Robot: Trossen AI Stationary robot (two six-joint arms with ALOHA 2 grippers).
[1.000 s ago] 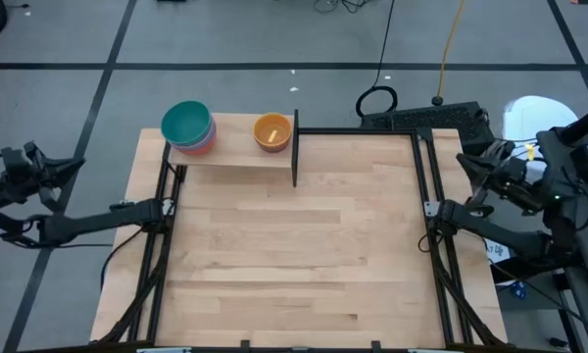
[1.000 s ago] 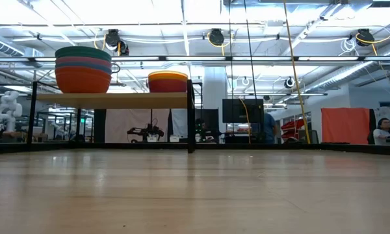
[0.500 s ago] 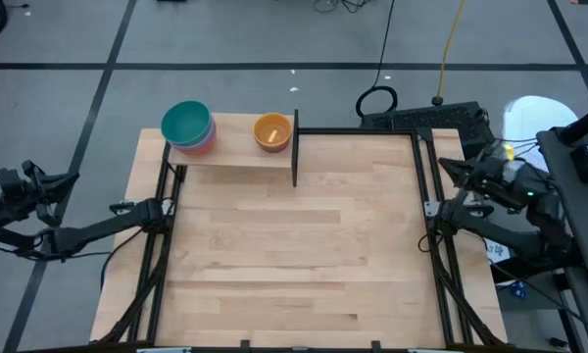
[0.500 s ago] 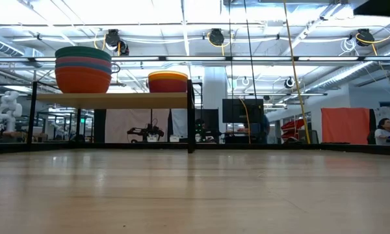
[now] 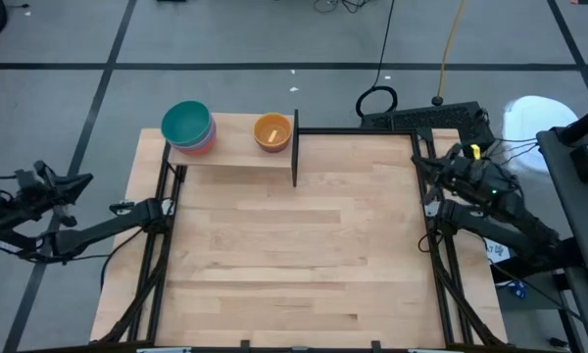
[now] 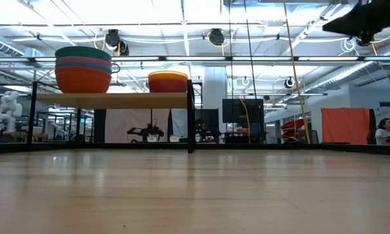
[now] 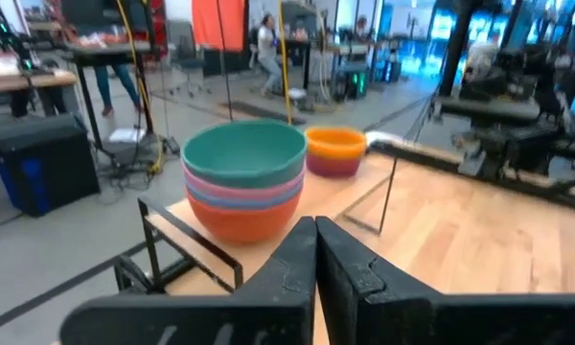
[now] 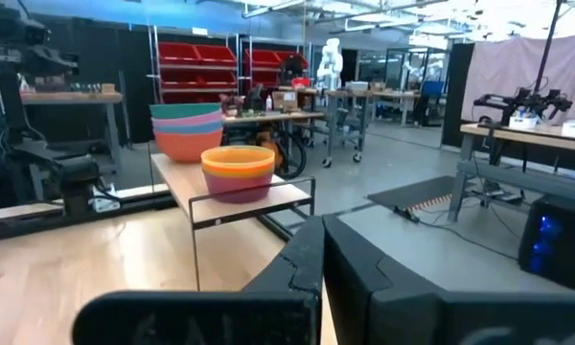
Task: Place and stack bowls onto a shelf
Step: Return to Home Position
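Observation:
The shelf (image 5: 233,153) is a pale board with a black upright (image 5: 295,147), standing at the table's far left. On it rest two stacks of bowls. The taller stack (image 5: 187,126) has a teal bowl on top, pink and blue below, and orange at the bottom (image 6: 83,69). The shorter stack (image 5: 272,130) is yellow-orange over red (image 6: 168,81). My left gripper (image 5: 78,182) hangs beyond the table's left edge, shut (image 7: 314,241), with the taller stack (image 7: 244,177) ahead of it. My right gripper (image 5: 419,163) is over the table's right edge, shut (image 8: 323,240), with the shelf (image 8: 232,196) ahead of it. Neither holds anything.
The butcher-block tabletop (image 5: 294,255) spreads broad and bare in front of the shelf. Black frame rails (image 5: 426,226) run along its left and right sides. In the low view my right arm (image 6: 364,19) shows at the top right. People and workbenches are far behind.
My right gripper has travelled toward the table's left, from outside the right edge to above it, coming into the low view's top right corner. My left gripper has drifted a little toward the table's near side. The bowls and shelf have stayed put.

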